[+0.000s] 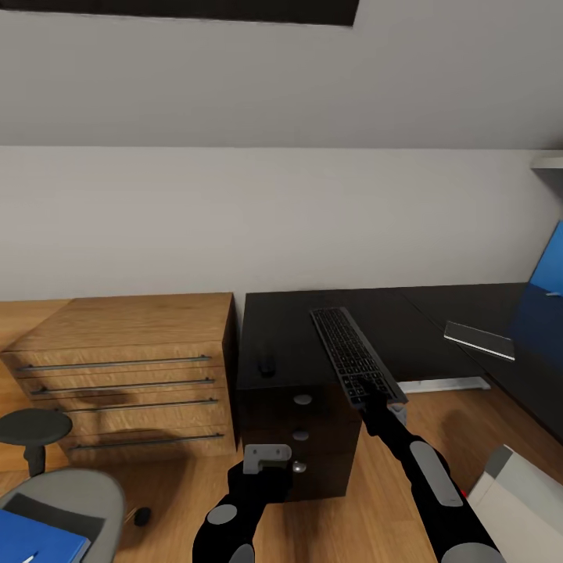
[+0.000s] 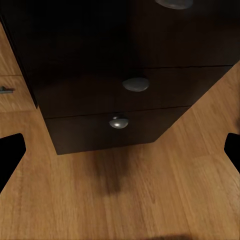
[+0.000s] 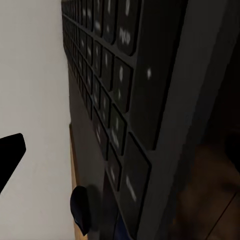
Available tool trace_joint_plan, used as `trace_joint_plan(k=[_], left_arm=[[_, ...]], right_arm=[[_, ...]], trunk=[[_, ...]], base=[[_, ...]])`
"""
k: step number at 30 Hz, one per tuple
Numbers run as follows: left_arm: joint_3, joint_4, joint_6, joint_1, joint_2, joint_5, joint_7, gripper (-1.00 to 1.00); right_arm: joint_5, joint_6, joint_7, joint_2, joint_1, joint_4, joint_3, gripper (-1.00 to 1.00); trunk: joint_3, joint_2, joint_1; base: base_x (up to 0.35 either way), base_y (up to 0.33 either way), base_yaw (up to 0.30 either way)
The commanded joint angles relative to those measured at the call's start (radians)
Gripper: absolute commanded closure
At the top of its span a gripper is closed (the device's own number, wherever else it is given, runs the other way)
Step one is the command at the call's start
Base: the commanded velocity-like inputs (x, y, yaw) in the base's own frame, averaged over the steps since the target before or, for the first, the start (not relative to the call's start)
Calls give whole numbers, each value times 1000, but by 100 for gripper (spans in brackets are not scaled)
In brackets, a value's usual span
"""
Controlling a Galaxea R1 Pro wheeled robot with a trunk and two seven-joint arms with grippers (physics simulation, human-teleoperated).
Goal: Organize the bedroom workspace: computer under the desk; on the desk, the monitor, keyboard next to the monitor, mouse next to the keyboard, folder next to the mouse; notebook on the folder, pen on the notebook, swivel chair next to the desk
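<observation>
head view: right gripper open around keyboard end, overhanging desk edge near mouse; risk: tipping off; left gripper released.

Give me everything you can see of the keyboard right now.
The long slim dark-grey keyboard with black keys lies lengthwise on the black-topped desk, its far end toward the white wall and its near end overhanging the desk's front edge, right of the drawer unit. The right claw is at that near end, open, not gripping it. The right wrist view shows the rows of keys close up, at a slant. A small black oval mouse sits apart, to its left.
</observation>
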Motion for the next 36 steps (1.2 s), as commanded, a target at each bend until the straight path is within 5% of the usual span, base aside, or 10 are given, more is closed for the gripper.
trace_joint_plan(k=[1,36], left_arm=[[-2,-1,1,-1,0,10,10,-100],[-2,0,1,-1,-1,10,10,-100]], right_arm=[[-4,7,2,1,-1,0,-5,-100],[-4,5,3,0,-1,0,-5,-100]], trunk=[[-1,-1,0],[-1,-1,0]], base=[[0,0,0],[-121,0,0]])
